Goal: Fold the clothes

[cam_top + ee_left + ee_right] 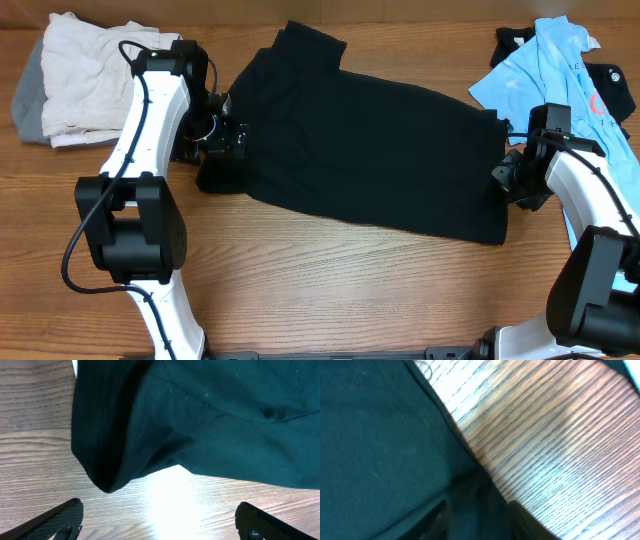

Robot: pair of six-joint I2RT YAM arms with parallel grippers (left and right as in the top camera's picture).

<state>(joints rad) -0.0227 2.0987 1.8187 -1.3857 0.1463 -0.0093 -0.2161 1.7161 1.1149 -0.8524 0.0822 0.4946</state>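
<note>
The black shirt [370,150] lies spread out on the bench [330,290]. The left pincer [159,509] is wide open, holding nothing. The right pincer [508,176] sits at the shirt's edge; I cannot tell if it grips. If the cloth snags there, it could bunch up.

The black shirt [370,155] is lying spread out flat in the centre, slightly slanted, one sleeve sticking out upper-left; the light blue polo [545,70] is sitting rumpled at the upper right.
</note>
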